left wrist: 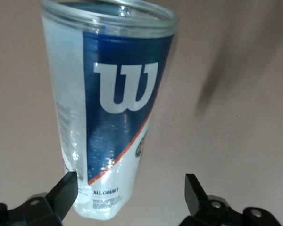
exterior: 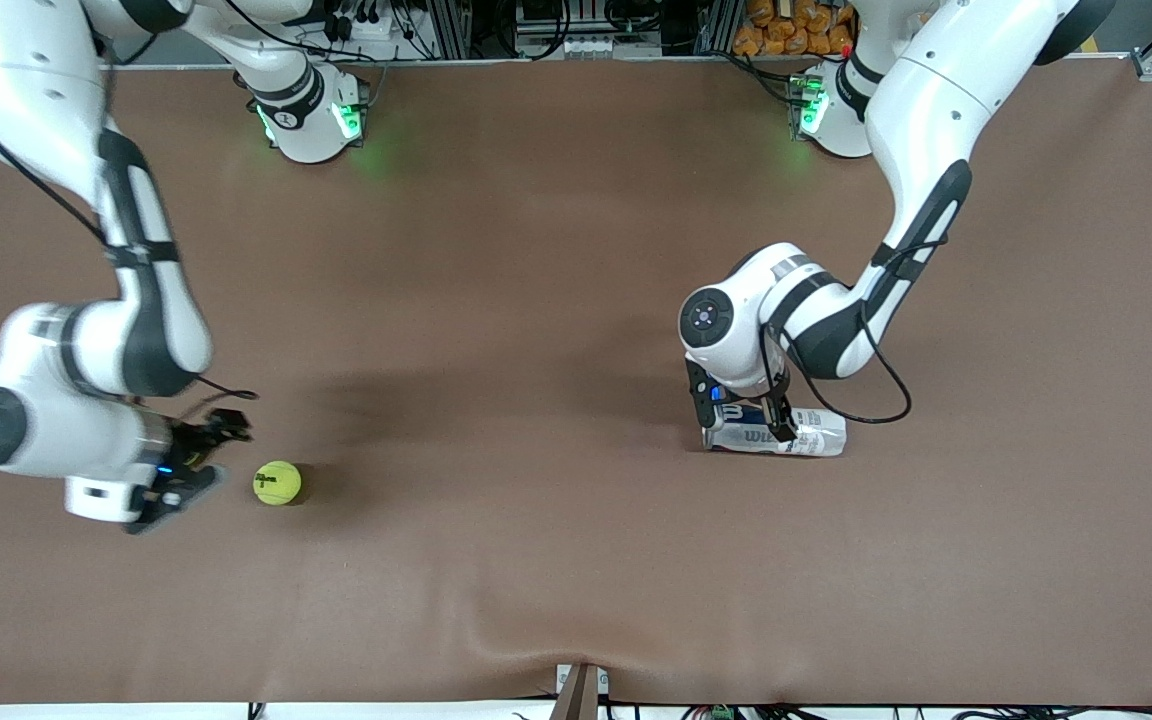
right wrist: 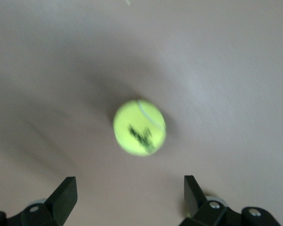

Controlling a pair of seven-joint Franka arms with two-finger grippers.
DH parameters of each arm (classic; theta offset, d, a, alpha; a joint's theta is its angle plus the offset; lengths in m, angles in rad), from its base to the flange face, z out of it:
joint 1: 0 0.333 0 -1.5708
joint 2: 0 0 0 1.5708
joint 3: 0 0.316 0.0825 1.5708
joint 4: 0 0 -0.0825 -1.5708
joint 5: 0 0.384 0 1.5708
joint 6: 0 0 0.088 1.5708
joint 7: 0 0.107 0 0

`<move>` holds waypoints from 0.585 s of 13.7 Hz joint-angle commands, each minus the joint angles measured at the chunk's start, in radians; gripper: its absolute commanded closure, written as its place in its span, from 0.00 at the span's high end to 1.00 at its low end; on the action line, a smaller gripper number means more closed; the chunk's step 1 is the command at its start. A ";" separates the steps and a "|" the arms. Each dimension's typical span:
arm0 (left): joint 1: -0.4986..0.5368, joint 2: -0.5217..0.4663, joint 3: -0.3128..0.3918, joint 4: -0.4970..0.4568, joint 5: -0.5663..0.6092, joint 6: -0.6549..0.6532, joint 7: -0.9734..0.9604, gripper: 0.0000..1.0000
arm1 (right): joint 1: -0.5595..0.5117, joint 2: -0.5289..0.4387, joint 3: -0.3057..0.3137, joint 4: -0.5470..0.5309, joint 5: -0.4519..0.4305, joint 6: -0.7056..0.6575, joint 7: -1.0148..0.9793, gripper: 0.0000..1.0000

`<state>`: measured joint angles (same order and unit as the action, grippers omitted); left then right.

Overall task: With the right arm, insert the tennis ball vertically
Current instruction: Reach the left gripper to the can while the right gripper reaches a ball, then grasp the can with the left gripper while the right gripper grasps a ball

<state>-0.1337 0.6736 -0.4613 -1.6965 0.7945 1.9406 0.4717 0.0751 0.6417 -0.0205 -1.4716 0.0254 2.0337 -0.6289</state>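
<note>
Beside the tennis ball (exterior: 277, 483), right gripper (exterior: 198, 462) open, apparently apart.

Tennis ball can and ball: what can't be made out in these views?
- Tennis ball can: in the front view the left tool and wrist cover its middle; whether a finger touches it is unclear.
- Can's rim: cut off by the left wrist view's edge.
- Tennis ball: print blurred in the right wrist view, too small in front.

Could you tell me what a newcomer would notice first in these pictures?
Probably the yellow tennis ball alone on the brown table toward the right arm's end, with the open right gripper beside it. Next, the clear Wilson ball can lying on its side, the open left gripper straddling it.
</note>
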 commanded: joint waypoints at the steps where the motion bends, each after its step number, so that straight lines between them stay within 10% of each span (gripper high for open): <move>1: -0.004 0.026 -0.005 0.018 0.025 0.032 0.046 1.00 | 0.012 0.055 -0.004 0.045 0.015 0.063 -0.138 1.00; 8: 0.014 0.053 0.000 0.023 0.042 0.101 0.145 1.00 | 0.000 0.125 -0.003 0.034 0.045 0.161 -0.318 1.00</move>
<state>-0.1270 0.6984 -0.4559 -1.6926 0.8217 2.0274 0.5915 0.0879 0.7411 -0.0295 -1.4567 0.0378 2.1721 -0.8854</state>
